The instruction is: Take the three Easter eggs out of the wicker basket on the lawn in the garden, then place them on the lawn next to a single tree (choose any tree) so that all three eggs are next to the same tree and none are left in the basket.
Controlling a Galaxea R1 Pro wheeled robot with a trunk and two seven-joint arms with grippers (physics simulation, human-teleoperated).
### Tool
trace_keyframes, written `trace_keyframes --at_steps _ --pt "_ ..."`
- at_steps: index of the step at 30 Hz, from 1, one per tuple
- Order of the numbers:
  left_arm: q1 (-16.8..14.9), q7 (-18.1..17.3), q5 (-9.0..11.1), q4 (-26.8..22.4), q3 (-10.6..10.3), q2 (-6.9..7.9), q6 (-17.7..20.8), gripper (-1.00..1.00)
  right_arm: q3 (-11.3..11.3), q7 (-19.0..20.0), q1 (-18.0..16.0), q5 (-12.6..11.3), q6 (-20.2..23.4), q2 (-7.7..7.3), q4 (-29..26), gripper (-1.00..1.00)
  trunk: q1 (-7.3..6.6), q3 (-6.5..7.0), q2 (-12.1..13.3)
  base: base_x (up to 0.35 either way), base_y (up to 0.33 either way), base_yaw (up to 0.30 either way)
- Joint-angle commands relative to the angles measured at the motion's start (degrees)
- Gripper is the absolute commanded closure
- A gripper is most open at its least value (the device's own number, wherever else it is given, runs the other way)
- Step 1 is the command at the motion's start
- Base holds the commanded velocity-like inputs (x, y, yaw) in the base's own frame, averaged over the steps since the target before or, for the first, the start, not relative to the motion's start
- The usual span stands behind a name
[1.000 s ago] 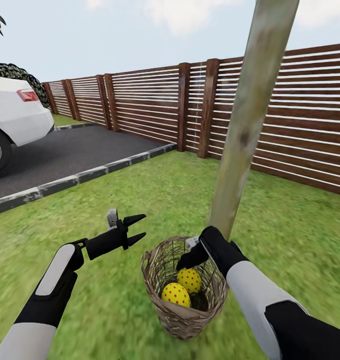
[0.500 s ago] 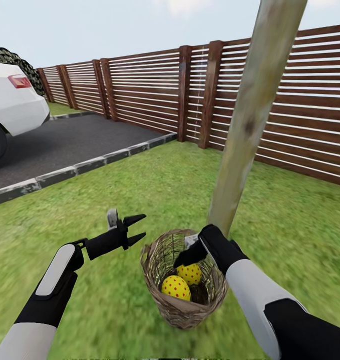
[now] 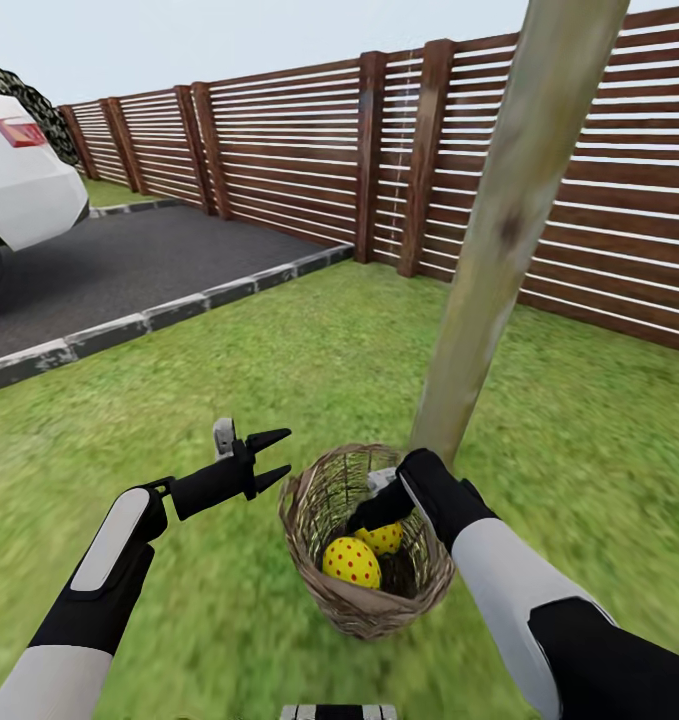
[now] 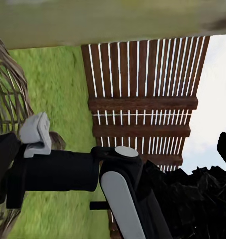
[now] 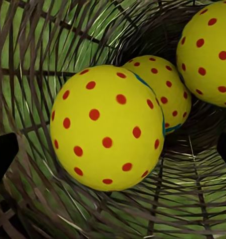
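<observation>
I noted my right hand point(image 3: 371, 517) reaching into the wicker basket point(image 3: 364, 610), fingers spread wide with nothing between them. All three Easter eggs point(image 5: 108, 127) lay inside, directly ahead of it. The basket stood on the lawn point(image 3: 279, 340), the tree point(image 3: 499, 240) at its 12 o'clock. My left hand point(image 3: 276, 457) hovered spread at its 9 o'clock.

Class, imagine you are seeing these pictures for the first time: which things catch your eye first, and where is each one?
The bright yellow eggs with red dots stand out first, lying inside the brown wicker basket on the grass. The right gripper reaches down into that basket, right at the foot of a pale leaning tree trunk. Behind runs a slatted brown fence.
</observation>
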Motion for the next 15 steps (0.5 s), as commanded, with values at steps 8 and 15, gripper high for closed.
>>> trace_keyframes --at_steps 8,15 --pt "0.0 -0.1 0.0 0.0 0.1 0.03 0.1 -1.00 0.1 0.3 0.0 0.6 -0.3 -0.09 -0.1 -1.00 0.19 -1.83 -0.1 0.000 0.000 0.000" --pt "0.0 -0.1 0.0 0.0 0.1 0.03 0.1 -1.00 0.0 0.3 0.0 0.6 -0.6 -0.05 -0.1 -1.00 0.37 -3.38 -0.2 0.000 0.000 0.000"
